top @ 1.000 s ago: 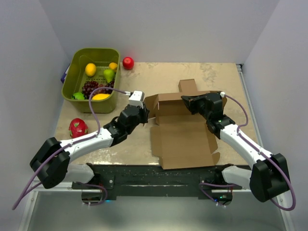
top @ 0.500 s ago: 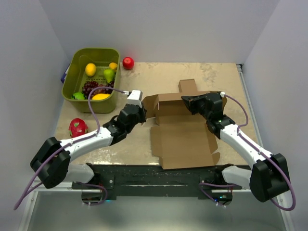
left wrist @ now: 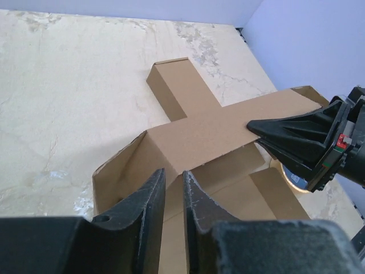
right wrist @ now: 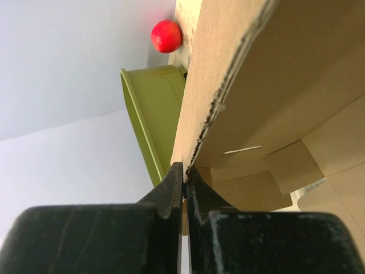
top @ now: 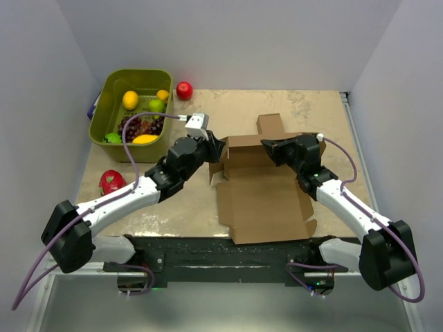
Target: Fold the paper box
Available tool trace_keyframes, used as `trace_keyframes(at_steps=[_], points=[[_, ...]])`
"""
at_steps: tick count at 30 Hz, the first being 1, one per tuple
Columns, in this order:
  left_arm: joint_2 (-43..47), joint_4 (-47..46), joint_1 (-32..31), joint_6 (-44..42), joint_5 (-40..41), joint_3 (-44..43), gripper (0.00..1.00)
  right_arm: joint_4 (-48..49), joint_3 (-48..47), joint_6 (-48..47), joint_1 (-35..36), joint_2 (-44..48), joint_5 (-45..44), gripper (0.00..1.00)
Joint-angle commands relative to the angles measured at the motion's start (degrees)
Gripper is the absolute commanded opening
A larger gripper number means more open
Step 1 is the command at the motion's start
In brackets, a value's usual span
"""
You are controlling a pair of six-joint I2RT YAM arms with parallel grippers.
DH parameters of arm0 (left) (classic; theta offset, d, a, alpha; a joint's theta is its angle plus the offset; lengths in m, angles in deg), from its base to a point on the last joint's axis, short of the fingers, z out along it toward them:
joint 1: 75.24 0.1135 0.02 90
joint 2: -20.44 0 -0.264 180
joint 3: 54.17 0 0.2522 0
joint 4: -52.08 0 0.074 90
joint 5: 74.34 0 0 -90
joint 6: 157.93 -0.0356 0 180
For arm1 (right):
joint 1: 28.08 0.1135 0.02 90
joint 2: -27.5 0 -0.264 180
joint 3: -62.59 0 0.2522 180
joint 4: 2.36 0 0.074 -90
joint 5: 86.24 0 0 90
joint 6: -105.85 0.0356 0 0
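Top external, brown paper box [top: 263,200], half-folded, back wall raised

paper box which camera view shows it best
Top external: nearly the whole paper box shows, flat base, raised back wall, flaps. Left wrist shows the back wall, a side flap and part of the base; right wrist only a close-up edge.

- Overhead view: bright, even, diffuse light from above; only soft, faint shadows fall on the beige mottled desk [top: 291,104].
- Left wrist view: black left end effector [left wrist: 173,174] blurred close to the lens; brown corrugated cardboard paper box [left wrist: 211,128] sharp.
- Right wrist view: black right end effector [right wrist: 183,171] underexposed, box edge soft, perspective stretched.
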Motion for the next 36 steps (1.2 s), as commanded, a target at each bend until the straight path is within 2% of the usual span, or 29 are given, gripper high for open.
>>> trace_keyframes(at_steps=[1, 6, 12, 26, 36], points=[[-3.14, -2.65, -0.09, 0.93, -0.4, -3.11, 0.21, -0.66, 0.74, -1.43, -0.32, 1.26, -1.02, 0.0], [-6.48, -1.25, 0.08, 0.23, 3.46, -4.6, 0.14, -1.01, 0.83, -1.52, -0.32, 1.96, -1.29, 0.0], [-9.56, 0.33, 0.08, -0.74, 5.31, -5.57, 0.11, -1.1, 1.09, -1.43, -0.32, 2.14, -1.55, 0.0], [-15.27, -3.79, -0.36, 1.01, -0.57, -5.22, 0.09, -0.84, 1.18, -0.99, -0.32, 1.7, -0.67, 0.0], [-16.59, -7.83, -1.15, 3.13, -1.45, -3.55, 0.08, -0.84, 1.8, -0.9, -0.32, 1.96, -0.59, 0.0]])
